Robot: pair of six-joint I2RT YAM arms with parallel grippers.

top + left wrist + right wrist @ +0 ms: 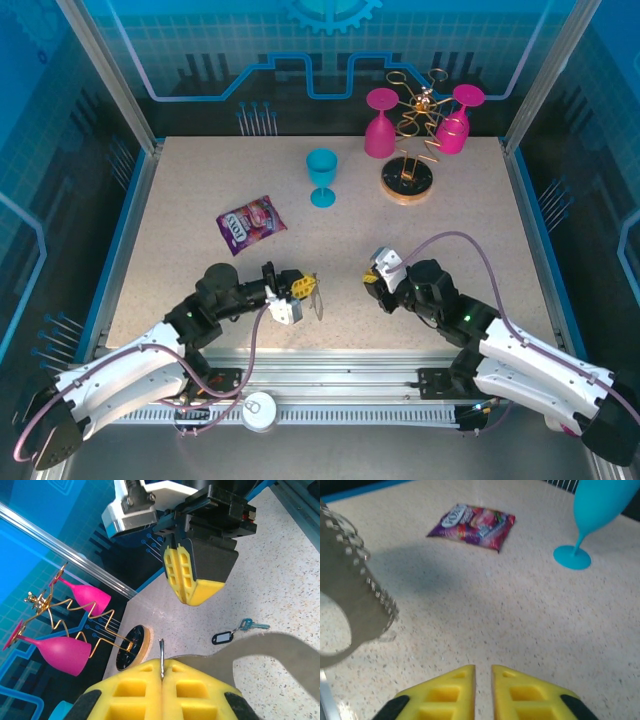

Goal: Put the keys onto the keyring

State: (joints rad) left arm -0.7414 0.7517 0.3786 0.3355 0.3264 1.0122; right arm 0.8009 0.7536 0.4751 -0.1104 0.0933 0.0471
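- The speckled worktop [470, 230] is framed by a blue rim on the left and right sides. Metal posts stand at the far corners, and a rail runs along the near edge by the arm bases.
- A wide bare stretch lies mid-worktop, between the two pincers and the far row of things. The right side is bare out to the rim.
- The left pincer [303, 287] is clenched on the keyring [280, 652], with a thin metal part of it nipped between the yellow pads [140, 690]. The grey loop juts out toward the right pincer.
- The right pincer [372, 283] faces it, near but apart. Its pads [450, 692] are parted by a narrow slit and grasp nothing.
- The keys [232, 632], a small key on a black tag, lie flat on the worktop under the right pincer in the left wrist view, touched by neither arm.
- A blue goblet [322, 175] stands upright, well apart from the rims.
- Two pink goblets [380, 130] hang bowl-down on a gold wire stand [408, 180] near the far edge.
- A purple candy packet [252, 222] lies flat, left of centre.
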